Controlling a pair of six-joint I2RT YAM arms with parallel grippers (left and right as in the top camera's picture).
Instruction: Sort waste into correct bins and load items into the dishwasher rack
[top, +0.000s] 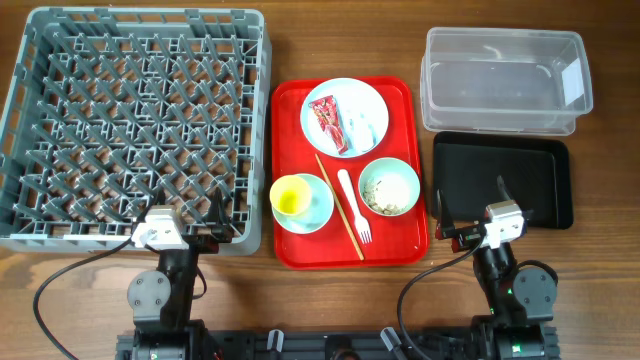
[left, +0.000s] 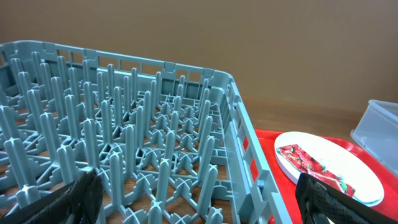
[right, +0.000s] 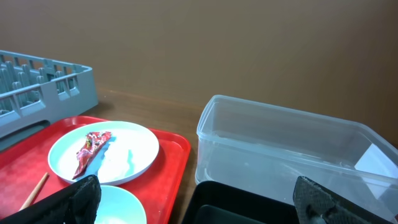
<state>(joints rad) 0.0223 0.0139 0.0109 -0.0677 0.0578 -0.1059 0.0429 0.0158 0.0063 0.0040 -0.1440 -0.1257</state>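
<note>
Overhead: left end effector (top: 200, 222) and right end effector (top: 472, 205) both gape wide and hold nothing, flanking the red tray's (top: 290, 250) near end.

On the tray:
- far end: wrapper (top: 329, 123) and scrap (top: 360, 127) on plate (top: 372, 100)
- near-left: cup (top: 291, 196) nested in bowl (top: 320, 207)
- near-right: rice (top: 380, 197) in second bowl (top: 400, 180)
- between the bowls: fork (top: 350, 195) and chopstick (top: 339, 205)

Rack (top: 140, 120) sits left of the tray, clear tub (top: 432, 95) and black tray (top: 545, 170) right of it.

Risks:
- Tilting the rice bowl early spills onto the tabletop (top: 300, 40).
- Fork and chopstick lie close, so grabbing one may drag the other.
- The nested cup blocks racking its bowl.

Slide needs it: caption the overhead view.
Empty dishwasher rack, red tray of dirty dishes, clear tub and black tray awaiting sorting.
</note>
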